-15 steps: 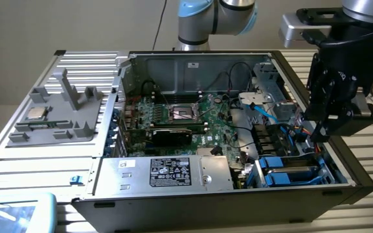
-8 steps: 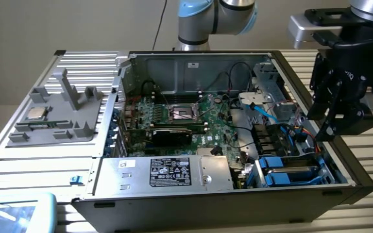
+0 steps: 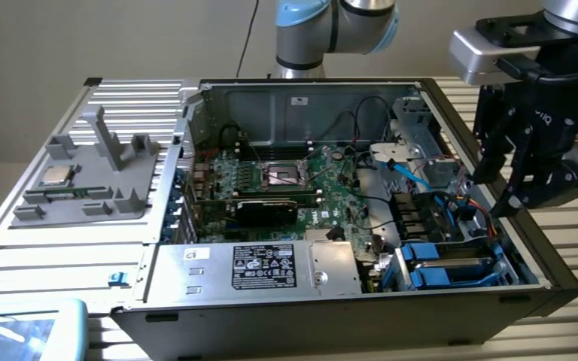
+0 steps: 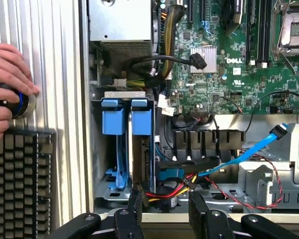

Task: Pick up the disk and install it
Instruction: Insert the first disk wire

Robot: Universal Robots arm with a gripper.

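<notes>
Gripper (image 3: 502, 197) hangs at the exterior view's right edge, fingers (image 4: 134, 211) spread wide and empty, above the open computer case (image 3: 319, 323). Just below, lower right, the disk (image 3: 442, 265) sits slotted in the drive bay; the motherboard (image 3: 299, 180) lies beyond.

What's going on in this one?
A robot arm's gripper hangs open and empty above the drive-bay corner of an open computer case, where two blue drive carriers stand in their bay. Off to the side, a person's hand rests on a round knob beside a keyboard.
</notes>
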